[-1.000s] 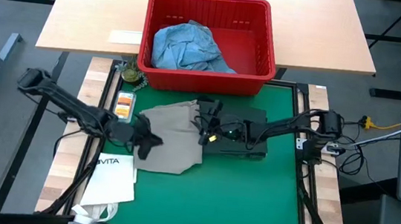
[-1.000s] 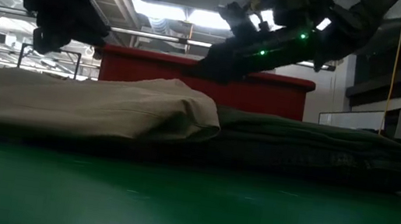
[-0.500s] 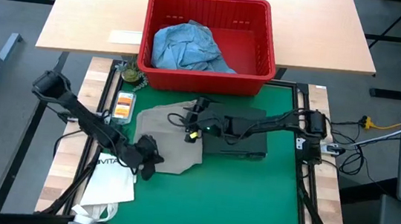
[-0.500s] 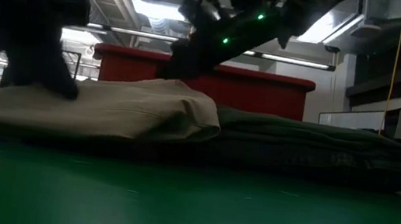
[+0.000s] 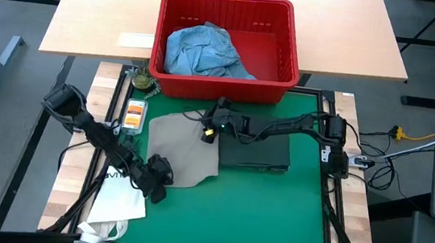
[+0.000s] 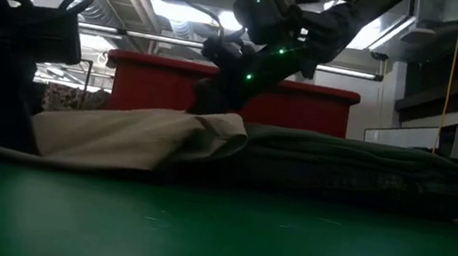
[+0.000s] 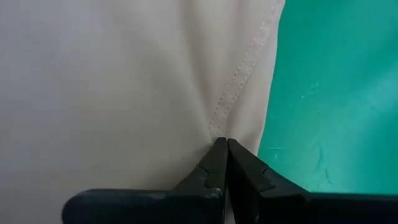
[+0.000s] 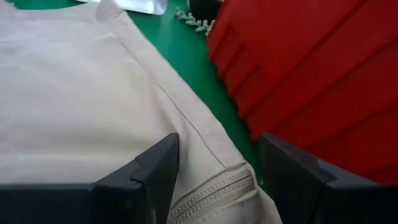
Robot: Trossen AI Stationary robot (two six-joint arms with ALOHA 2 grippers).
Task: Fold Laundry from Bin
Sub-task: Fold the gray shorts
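Left claw (image 7: pixel 222 149) is pinched tight on the near hem of the khaki-tan garment (image 5: pixel 183 144), which lies spread on the green mat (image 5: pixel 272 216) just before the red bin (image 5: pixel 227 46). Right claw (image 8: pixel 217 174) hangs wide over the garment's far edge beside the bin, next to a dark folded garment (image 5: pixel 259 152).

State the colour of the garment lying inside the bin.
Light blue garment; high view shows it best.

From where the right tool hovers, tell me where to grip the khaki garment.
Grip the khaki garment at its stitched corner hem nearest the bin, coming down from above: the right tool, open, already straddles that flat edge.
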